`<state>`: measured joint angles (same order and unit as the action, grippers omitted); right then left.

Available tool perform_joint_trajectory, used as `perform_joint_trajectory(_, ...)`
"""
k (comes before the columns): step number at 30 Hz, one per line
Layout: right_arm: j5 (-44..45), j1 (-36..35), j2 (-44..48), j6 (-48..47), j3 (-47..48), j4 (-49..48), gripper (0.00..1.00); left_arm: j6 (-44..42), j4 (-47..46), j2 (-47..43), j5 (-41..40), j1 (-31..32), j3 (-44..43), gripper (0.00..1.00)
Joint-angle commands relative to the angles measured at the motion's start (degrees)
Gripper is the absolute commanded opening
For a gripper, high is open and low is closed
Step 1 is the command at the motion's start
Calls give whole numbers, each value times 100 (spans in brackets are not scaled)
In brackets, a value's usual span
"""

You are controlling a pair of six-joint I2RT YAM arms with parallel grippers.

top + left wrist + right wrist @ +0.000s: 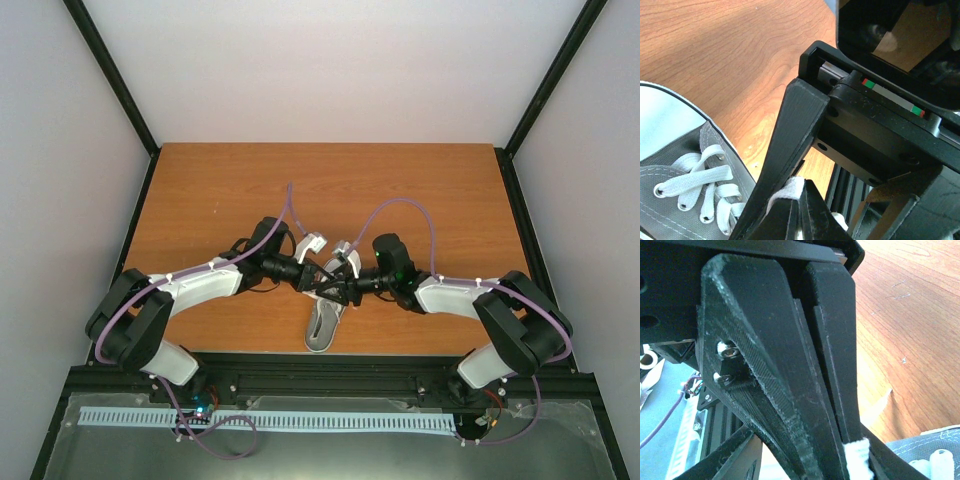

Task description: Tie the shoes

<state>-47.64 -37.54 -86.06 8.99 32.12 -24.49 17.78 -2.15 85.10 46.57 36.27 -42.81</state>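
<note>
The grey sneaker (322,322) with white laces lies near the table's front edge, heel toward the arm bases. Both grippers meet over its laced front. My left gripper (320,282) is shut on a white lace (789,192). The left wrist view shows the shoe's grey upper (670,170), white toe cap and crossed laces at lower left. My right gripper (343,290) crosses just beyond it and is partly open at a white lace end (858,458). A corner of the shoe (935,452) shows at the lower right of the right wrist view.
The wooden table (330,190) stretches behind the shoe. A black rail (330,375) runs along the front edge between the arm bases. Purple cables (410,205) loop over both forearms.
</note>
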Motion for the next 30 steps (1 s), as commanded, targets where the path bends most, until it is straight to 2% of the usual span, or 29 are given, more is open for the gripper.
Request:
perform_joint_trajectory(1, 621, -50, -3, 199, -106, -115, 13, 152, -566, -195, -49, 19, -178, 3)
perform_joint_trajectory(2, 631, -51, 7, 199, -109, -109, 15, 156, -580, -204, -46, 11, -182, 3)
perform_joint_trajectory(5, 632, -52, 10, 216, -131, -134, 39, 175, -603, -194, 39, 14, -182, 4)
perform_joint_trajectory(7, 656, -52, 10, 218, -133, -148, 49, 183, -616, -180, 85, 9, -192, 3)
perform_joint_trajectory(11, 711, -52, -2, 192, -119, -170, 60, 174, -598, -179, 160, 11, -194, 3)
perform_joint_trajectory(14, 738, -52, -23, 179, -103, -210, 61, 168, -596, -173, 200, 14, -210, 3)
perform_joint_trajectory(17, 766, -52, -25, 189, -65, -239, 52, 163, -577, -172, 177, 11, -204, 4)
perform_joint_trajectory(27, 1109, -52, 94, 263, -173, -368, 7, 161, -572, -191, 155, 9, -206, 3)
perform_joint_trajectory(28, 1154, -52, 124, 280, -200, -391, 3, 158, -569, -202, 148, 13, -209, 3)
perform_joint_trajectory(30, 1251, -54, 193, 302, -252, -411, 3, 160, -563, -208, 122, 11, -208, 3)
